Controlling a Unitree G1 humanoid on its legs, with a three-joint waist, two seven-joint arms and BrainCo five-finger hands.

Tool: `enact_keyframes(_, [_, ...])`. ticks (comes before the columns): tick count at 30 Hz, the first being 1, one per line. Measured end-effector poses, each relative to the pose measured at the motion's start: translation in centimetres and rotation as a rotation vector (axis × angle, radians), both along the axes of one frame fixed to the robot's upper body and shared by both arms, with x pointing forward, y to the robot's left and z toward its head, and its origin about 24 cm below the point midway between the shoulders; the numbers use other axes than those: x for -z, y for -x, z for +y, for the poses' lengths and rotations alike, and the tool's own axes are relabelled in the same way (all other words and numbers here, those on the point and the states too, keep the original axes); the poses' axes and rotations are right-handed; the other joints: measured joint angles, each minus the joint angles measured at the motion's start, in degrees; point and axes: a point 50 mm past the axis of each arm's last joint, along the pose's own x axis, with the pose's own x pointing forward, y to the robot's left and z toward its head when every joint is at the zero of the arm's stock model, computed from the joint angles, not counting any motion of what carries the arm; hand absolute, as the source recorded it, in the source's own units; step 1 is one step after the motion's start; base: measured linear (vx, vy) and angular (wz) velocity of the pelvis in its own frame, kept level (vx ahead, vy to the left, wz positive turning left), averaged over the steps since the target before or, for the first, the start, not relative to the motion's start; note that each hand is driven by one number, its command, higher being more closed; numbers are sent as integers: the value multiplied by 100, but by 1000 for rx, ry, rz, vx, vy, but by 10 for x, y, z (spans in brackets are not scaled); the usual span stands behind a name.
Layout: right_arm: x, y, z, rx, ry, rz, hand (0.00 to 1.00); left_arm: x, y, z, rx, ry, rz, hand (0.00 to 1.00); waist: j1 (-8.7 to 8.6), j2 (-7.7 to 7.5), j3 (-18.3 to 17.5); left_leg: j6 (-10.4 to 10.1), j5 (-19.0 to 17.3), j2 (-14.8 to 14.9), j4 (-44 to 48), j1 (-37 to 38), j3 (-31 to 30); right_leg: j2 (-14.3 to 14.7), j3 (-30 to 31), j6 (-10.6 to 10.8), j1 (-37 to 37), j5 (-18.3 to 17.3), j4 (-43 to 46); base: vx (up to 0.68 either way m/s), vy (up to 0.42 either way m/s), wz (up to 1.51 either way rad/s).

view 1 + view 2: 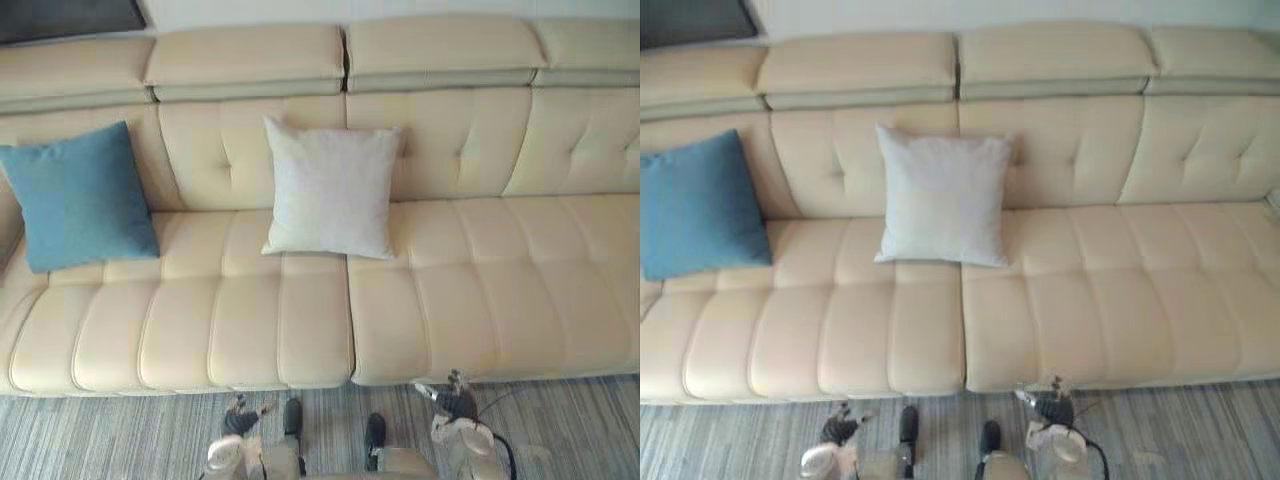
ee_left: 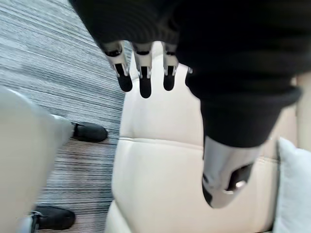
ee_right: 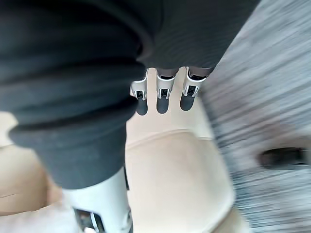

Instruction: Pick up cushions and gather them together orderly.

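Note:
A blue cushion (image 1: 80, 195) leans against the backrest at the sofa's left end. A white cushion (image 1: 332, 190) stands upright against the backrest near the middle seam, and its edge (image 2: 294, 189) shows in the left wrist view. My left hand (image 1: 240, 420) hangs low over the carpet in front of the sofa, fingers (image 2: 141, 77) straight, holding nothing. My right hand (image 1: 455, 402) hangs likewise at the sofa's front edge, fingers (image 3: 163, 94) relaxed and empty. Both hands are well short of the cushions.
The long cream leather sofa (image 1: 480, 290) spans the whole width, its right half bare. Striped grey carpet (image 1: 120, 435) lies in front. A dark panel (image 1: 70, 18) sits on the wall at the upper left.

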Motion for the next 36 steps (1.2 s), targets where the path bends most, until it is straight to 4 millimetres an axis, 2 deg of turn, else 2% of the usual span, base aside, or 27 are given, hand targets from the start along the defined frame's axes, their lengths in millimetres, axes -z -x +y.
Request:
enact_keyframes(5, [12, 18, 1, 18, -22, 82, 0, 4, 7, 2, 46, -31, 49, 0, 13, -56, -60, 8, -87, -22, -1, 366, 115, -16, 110, 33, 356, 20, -86, 47, 12, -9])
enact_keyframes(13, [16, 17, 9, -3, -42, 119, 0, 4, 4, 1, 75, -45, 48, 0, 65, -191, -111, 28, -194, -76, 1, 701, 593, -73, 492, 157, 360, 18, 145, 34, 20, -30])
enact_keyframes(16, [18, 15, 21, -11, -73, 123, 0, 2, -2, 3, 102, -62, 36, 0, 68, -302, -43, 117, -274, -132, 36, 893, 758, -156, 607, 297, 333, -113, 459, 22, 38, -22])
enact_keyframes(17, [18, 12, 27, -14, -88, 120, 0, 0, -5, 4, 121, -74, 26, 0, 73, -388, -11, 158, -300, -167, 70, 942, 822, -245, 542, 284, 281, -229, 631, -56, 64, -15])
enact_keyframes(18, [17, 9, 33, -17, -101, 114, 0, -2, -10, 5, 130, -82, 10, 0, 75, -500, 14, 283, -367, -192, 308, 851, 907, -390, 350, 326, 170, -343, 795, -75, 58, -14])
enact_keyframes(19, [17, 8, 34, -18, -104, 112, 0, -3, -11, 4, 130, -82, 4, 0, 79, -519, -12, 325, -403, -176, 401, 768, 948, -446, 263, 335, 152, -392, 844, -104, 20, -26])
enact_keyframes(20, [15, 0, 38, -38, -105, 97, 0, -5, -15, 2, 113, -74, -16, 0, 152, -485, -23, 457, -536, -39, 807, 447, 1030, -640, -66, 206, -246, -628, 2054, -75, -17, -11])
enact_keyframes(21, [14, -2, 39, -49, -102, 90, 0, -6, -19, 1, 111, -70, -25, 0, 125, -570, -54, 476, -594, 1, 1114, 292, 983, -766, -107, 275, -432, -750, 3130, -82, -58, 7])
enact_keyframes(22, [15, -1, 40, -59, -100, 97, 0, -7, -22, 0, 109, -68, -33, 0, 126, -585, -60, 506, -671, 12, 1382, 134, 955, -886, -100, 400, -465, -829, 3999, -38, -49, 29])
enact_keyframes(23, [15, 0, 41, -63, -99, 100, 0, -8, -23, 0, 109, -69, -37, 0, 128, -631, -89, 509, -703, 8, 1508, 89, 945, -941, -78, 445, -445, -805, 4284, -48, -122, 8])
enact_keyframes(24, [14, -4, 40, -74, -91, 93, 0, -12, -30, 3, 97, -75, -67, 0, 206, -845, -184, 431, -875, 2, 2146, -306, 994, -965, 25, 693, -500, -523, 4488, -73, -96, -16])
enact_keyframes(25, [12, -10, 40, -79, -87, 80, 0, -11, -29, 0, 94, -66, -65, 0, 270, -788, -163, 359, -944, 59, 2258, -440, 962, -894, -17, 727, -531, -497, 4419, -203, -24, -47])
enact_keyframes(26, [8, -15, 24, -74, -37, 71, 0, -8, -24, -15, 90, -23, -57, 0, 382, -437, -244, 445, -757, 92, 1839, -394, 853, -585, 48, 890, -196, -876, 3992, -209, 77, -44])
enact_keyframes(27, [7, -19, 25, -78, -30, 64, 0, -10, -27, -16, 87, -24, -71, 0, 458, -527, -195, 443, -607, 61, 1855, -402, 993, -681, 61, 769, -130, -1114, 4101, -251, 37, -32])
enact_keyframes(28, [5, -23, 25, -86, -17, 53, 0, -12, -32, -16, 85, -31, -83, 0, 468, -602, -159, 478, -586, -12, 1990, -580, 1074, -718, -17, 471, 165, -1547, 3622, -217, -93, -13])
enact_keyframes(29, [2, -28, 25, -89, -14, 39, 0, -14, -38, -19, 87, -30, -95, 0, 484, -642, -125, 472, -585, 8, 2131, -747, 1086, -662, -121, 261, 282, -1822, 3169, -245, -141, -7])
enact_keyframes(30, [0, -33, 25, -94, -9, 26, 0, -14, -39, -21, 92, -27, -99, 0, 493, -582, -83, 435, -561, 58, 2183, -859, 1073, -594, -185, 186, 355, -1903, 2917, -282, -137, -11])
enact_keyframes(31, [-5, -44, 25, -102, 2, -1, 0, -15, -43, -25, 104, -20, -108, 0, 508, -375, 65, 322, -417, 171, 2205, -1038, 1030, -369, -256, 29, 525, -2022, 2347, -346, -116, 3])
enact_keyframes(32, [-7, -48, 22, -98, 15, -8, 0, -16, -46, -34, 119, 2, -117, 0, 453, -125, 231, 213, -184, 354, 2000, -1029, 906, -162, -365, -119, 545, -1840, 2197, -368, -92, 11])
enact_keyframes(33, [-4, -43, 22, -95, 12, 11, 0, -16, -45, -34, 122, 5, -117, 0, 453, -86, 219, 141, -86, 387, 1791, -979, 877, -110, -410, -164, 506, -1808, 2209, -385, -83, 32])
enact_keyframes(34, [2, -32, 23, -88, 5, 51, 0, -16, -44, -33, 114, 8, -113, 0, 447, -88, 231, -44, -185, 418, 1478, -890, 886, -126, -575, -269, 449, -1744, 2175, -357, -66, 40])
enact_keyframes(35, [5, -27, 22, -83, 3, 68, 0, -16, -44, -32, 114, 6, -114, 0, 437, -165, 254, -157, -269, 429, 1436, -905, 889, -161, -659, -321, 427, -1668, 2107, -329, -68, 39])
enact_keyframes(36, [6, -25, 22, -77, 2, 74, 0, -16, -44, -32, 115, 5, -117, 0, 431, -175, 258, -132, -280, 426, 1529, -944, 882, -178, -682, -349, 402, -1631, 2066, -285, -28, 18])
